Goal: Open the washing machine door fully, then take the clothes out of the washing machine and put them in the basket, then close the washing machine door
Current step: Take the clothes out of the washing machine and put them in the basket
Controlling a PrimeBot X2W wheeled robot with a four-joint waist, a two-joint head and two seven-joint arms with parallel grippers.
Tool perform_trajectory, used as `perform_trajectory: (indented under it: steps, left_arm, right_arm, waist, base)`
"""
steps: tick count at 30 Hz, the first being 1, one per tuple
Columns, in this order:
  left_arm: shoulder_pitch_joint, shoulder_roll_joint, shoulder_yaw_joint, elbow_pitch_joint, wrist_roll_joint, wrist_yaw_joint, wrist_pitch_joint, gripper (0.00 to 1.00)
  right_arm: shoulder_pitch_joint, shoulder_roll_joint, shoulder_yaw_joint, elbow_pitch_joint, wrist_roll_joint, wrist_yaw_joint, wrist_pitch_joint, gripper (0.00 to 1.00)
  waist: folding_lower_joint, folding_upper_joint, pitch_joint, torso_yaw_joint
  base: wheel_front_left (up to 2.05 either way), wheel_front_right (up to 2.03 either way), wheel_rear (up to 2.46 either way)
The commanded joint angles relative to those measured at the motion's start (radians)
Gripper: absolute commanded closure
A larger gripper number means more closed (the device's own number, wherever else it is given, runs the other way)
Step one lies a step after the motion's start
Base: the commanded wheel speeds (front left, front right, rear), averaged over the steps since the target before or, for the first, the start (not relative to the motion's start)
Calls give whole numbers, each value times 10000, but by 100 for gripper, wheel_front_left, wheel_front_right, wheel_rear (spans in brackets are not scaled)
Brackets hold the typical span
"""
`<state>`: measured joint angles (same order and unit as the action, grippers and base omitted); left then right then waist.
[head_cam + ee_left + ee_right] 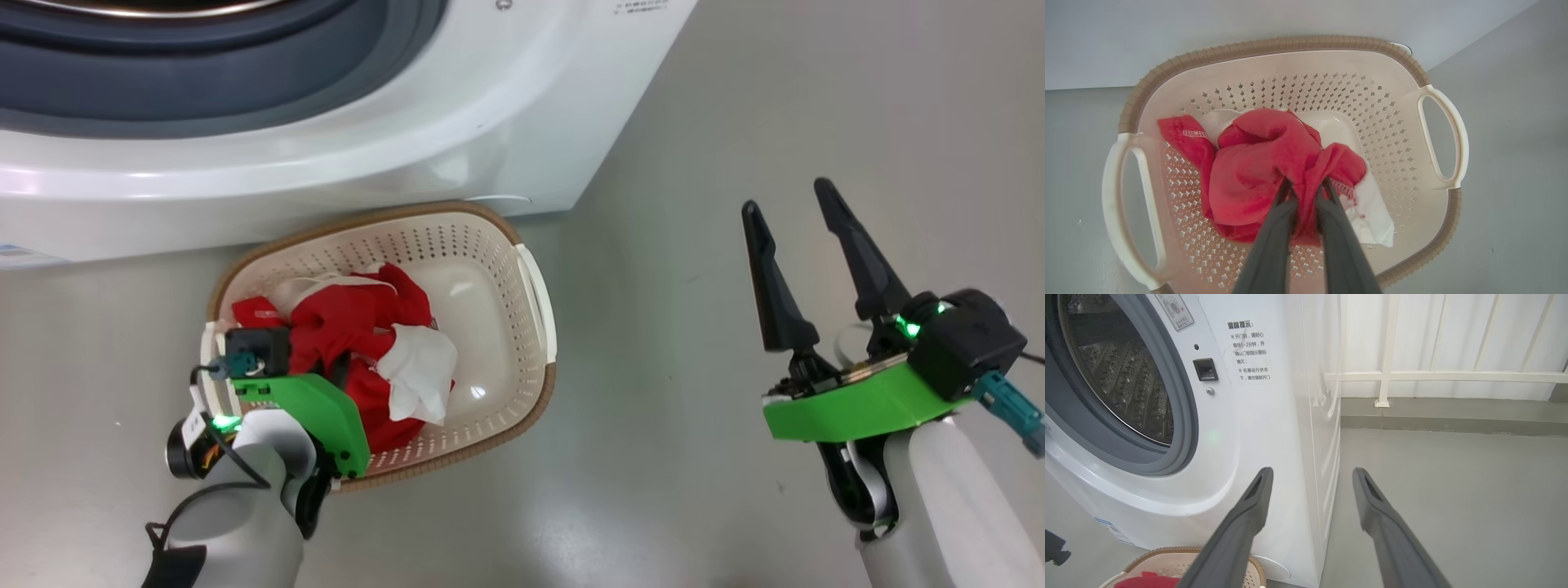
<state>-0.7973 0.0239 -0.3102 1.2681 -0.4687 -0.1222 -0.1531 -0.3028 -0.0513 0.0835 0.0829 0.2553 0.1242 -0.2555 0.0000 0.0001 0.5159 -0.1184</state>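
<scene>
Clothes [1249,175] in basket [1274,45], left claw [1306,183] tips buried pinching them, right claw [785,196] spread

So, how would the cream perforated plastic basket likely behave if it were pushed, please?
The cream perforated plastic basket probably slides rather than tips, sitting low and wide on the smooth grey floor. It is likely light, its thin walls holding a small heap of red and white clothes.

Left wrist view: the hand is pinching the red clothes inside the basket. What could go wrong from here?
The left hand is shut on a fold of the clothes. If it lifts before it opens, it would likely carry them out of the basket. On release, the cloth might also cling to the hand and drag the basket.
</scene>
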Motion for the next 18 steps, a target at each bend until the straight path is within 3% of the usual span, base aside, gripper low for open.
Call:
perform_trajectory:
  steps: [1,10,13,15,16,17,18]
  left_arm:
    - [-85,265,165,-27,-148,111,47,100]
    - [-159,418,243,171,-405,261,714,100]
    - [-149,471,225,188,-427,275,662,72]
    - [-148,469,221,192,-441,273,633,67]
    - [-145,466,212,195,-450,266,591,53]
    - [-142,463,198,198,-457,254,546,15]
    - [-140,458,184,200,-464,239,490,0]
  right_arm:
    - [-229,11,282,-315,192,65,-63,0]
    - [-441,11,300,-380,303,65,-63,0]
    - [-444,11,263,-386,323,65,-63,0]
    - [-440,11,243,-385,325,65,-63,0]
    - [-434,11,227,-380,324,65,-63,0]
    - [-430,11,212,-372,321,65,-63,0]
    - [-433,11,199,-364,319,65,-63,0]
  waist:
    - [0,-1,249,-176]
    - [0,-1,653,-469]
    - [0,-1,672,-521]
    - [0,-1,664,-524]
    - [0,-1,648,-519]
    - [0,-1,629,-509]
    - [0,-1,598,-495]
  base:
    - [0,0,0]
    - [0,0,0]
    - [0,0,0]
    - [0,0,0]
    - [0,0,0]
    - [0,0,0]
    - [0,0,0]
